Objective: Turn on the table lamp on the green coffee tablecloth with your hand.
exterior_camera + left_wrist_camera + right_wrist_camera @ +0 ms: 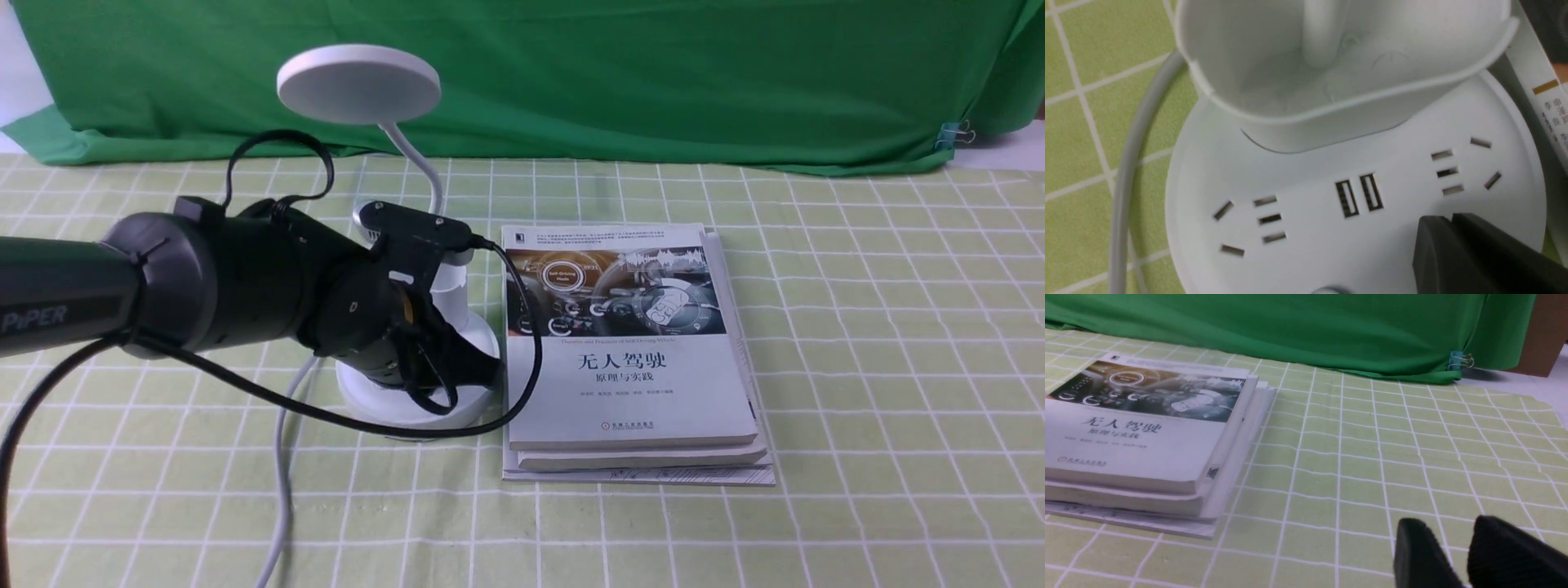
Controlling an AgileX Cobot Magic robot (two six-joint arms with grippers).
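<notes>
The white table lamp [357, 82] stands on the pale green gridded tablecloth [857, 367], its disc head up on a bent neck; I see no glow from it. My left gripper [478, 367], on the black PIPER arm, hangs low over the lamp's round base [355, 392]. In the left wrist view its fingertips [1437, 228] are pressed together, shut on nothing, just above the base [1310, 228] near the USB ports [1357, 194]. A button [1327, 290] shows at the frame edge. The pen cup [1331, 102] is empty. My right gripper [1447, 526] is open over bare cloth, out of the front view.
A stack of books [629, 351] lies right beside the lamp base and shows in the right wrist view [1139, 428]. The lamp's white cord [282, 465] runs toward the front edge. The dark green backdrop [653, 73] hangs behind, held by a clip [951, 135].
</notes>
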